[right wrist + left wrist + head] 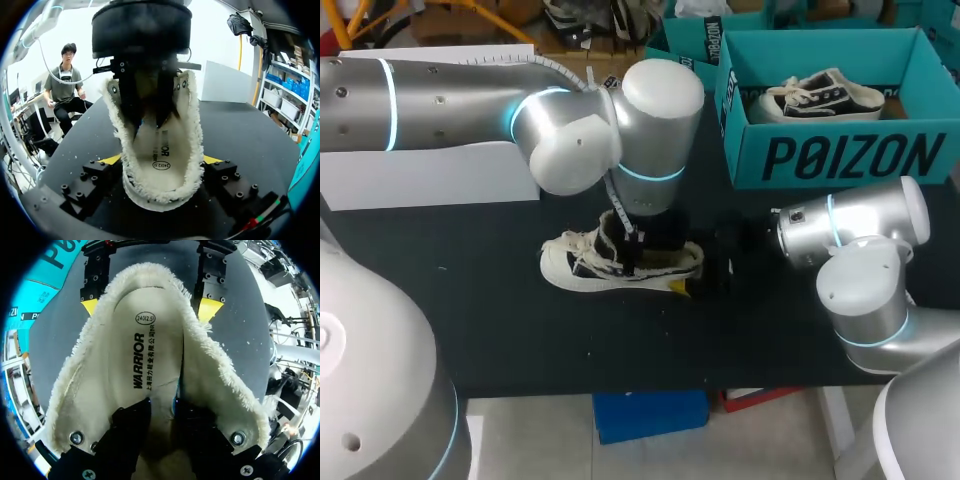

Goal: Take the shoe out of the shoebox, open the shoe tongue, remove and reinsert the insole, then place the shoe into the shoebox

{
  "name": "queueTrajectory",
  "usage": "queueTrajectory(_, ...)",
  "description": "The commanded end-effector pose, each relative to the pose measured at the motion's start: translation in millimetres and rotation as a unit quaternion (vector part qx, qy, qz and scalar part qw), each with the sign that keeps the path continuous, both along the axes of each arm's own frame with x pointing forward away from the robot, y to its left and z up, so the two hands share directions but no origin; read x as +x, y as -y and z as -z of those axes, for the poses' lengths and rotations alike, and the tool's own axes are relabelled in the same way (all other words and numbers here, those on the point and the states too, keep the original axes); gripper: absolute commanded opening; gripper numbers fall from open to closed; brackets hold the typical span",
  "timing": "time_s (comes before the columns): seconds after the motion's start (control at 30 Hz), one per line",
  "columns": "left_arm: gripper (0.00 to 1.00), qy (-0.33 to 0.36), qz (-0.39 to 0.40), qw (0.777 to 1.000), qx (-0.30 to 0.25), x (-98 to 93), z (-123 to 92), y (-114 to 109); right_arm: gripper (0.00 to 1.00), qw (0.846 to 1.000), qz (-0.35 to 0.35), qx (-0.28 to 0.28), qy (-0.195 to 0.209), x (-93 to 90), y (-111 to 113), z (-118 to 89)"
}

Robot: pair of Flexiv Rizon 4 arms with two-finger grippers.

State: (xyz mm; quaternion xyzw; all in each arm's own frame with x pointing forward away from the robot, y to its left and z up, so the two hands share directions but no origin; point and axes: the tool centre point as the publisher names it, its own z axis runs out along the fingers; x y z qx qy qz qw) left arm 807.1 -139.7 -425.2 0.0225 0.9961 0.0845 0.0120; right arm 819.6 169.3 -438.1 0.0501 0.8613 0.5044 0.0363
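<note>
**Insole directly under the left fingers, heel held from the right**

The left fingers (131,427) come from above into the open mouth of the shoe (575,268) and reach the insole (150,350), standing close together. Whether they are clenched on it or released, I cannot tell. The shoe stands on its sole on the table (470,300), its long axis across the table, toe to the left and heel to the right. The insole looks seated flat along this same axis. The right fingers (209,309) stand at the heel, one on each side, grasping it. So I judge the insole is work for the left arm, and it must travel up and back toward the heel. The shoebox (840,160) stands behind at the right, well apart.
</note>
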Motion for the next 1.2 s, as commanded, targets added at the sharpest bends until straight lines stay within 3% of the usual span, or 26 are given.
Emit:
queueTrajectory(0.03, 0.33, 0.110, 0.016, 0.993, 0.023, -6.1, 32, -14, 0.00, 1.000, 0.002, -0.001, -0.001, 0.4, 0, 2)
queueTrajectory(0.27, 0.31, 0.214, 0.033, 0.974, 0.064, 12.1, 53, -32, 0.00, 1.000, 0.002, -0.001, -0.001, 0.4, 0, 2)
queueTrajectory(0.6, 0.27, 0.298, 0.005, 0.954, 0.034, 52.1, 59, -54, 0.00, 1.000, 0.002, -0.001, -0.001, 0.4, 0, 2)
queueTrajectory(0.77, 0.22, 0.298, -0.005, 0.955, 0.013, 66.7, 60, -56, 0.00, 1.000, 0.002, -0.001, -0.001, 0.4, 0, 2)
queueTrajectory(0.93, 0.19, 0.282, 0.015, 0.959, 0.008, 65.9, 62, -53, 0.00, 1.000, 0.002, -0.001, -0.001, 0.4, 0, 2)
queueTrajectory(1.0, 0.00, 0.271, 0.020, 0.962, 0.007, 63.4, 64, -53, 0.00, 1.000, 0.002, -0.001, -0.001, 0.4, 0, 2)
queueTrajectory(1.2, 0.00, 0.232, 0.023, 0.972, -0.007, 58.5, 60, -57, 0.00, 1.000, 0.002, -0.001, -0.001, 0.4, 0, 2)
